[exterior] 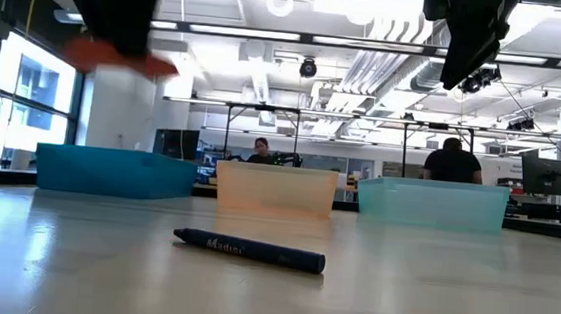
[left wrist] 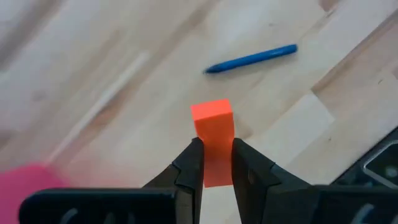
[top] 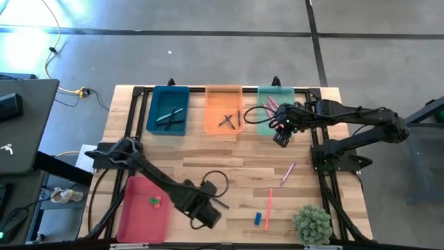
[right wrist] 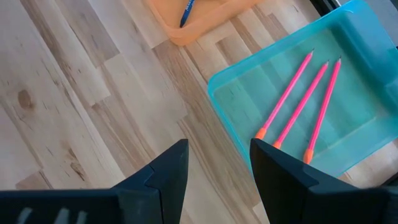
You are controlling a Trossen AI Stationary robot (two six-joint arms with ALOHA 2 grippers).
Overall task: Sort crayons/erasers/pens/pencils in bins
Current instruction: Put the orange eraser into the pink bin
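The left gripper (left wrist: 217,165) clamps an orange eraser (left wrist: 212,134) above the table, beside the pink-red bin (top: 142,208), which holds two erasers. Loose: blue crayon (exterior: 249,249), marking unreadable; blue eraser (top: 257,219); two pencils. Farther off, the right gripper (right wrist: 217,165) hangs open-jawed beside the mint bin (right wrist: 249,87) holding three pencils

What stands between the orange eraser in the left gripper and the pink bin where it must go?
Nothing visible. The left gripper holds the orange eraser above bare wood, just beside the pink bin, which is open on top and has only two small erasers inside.
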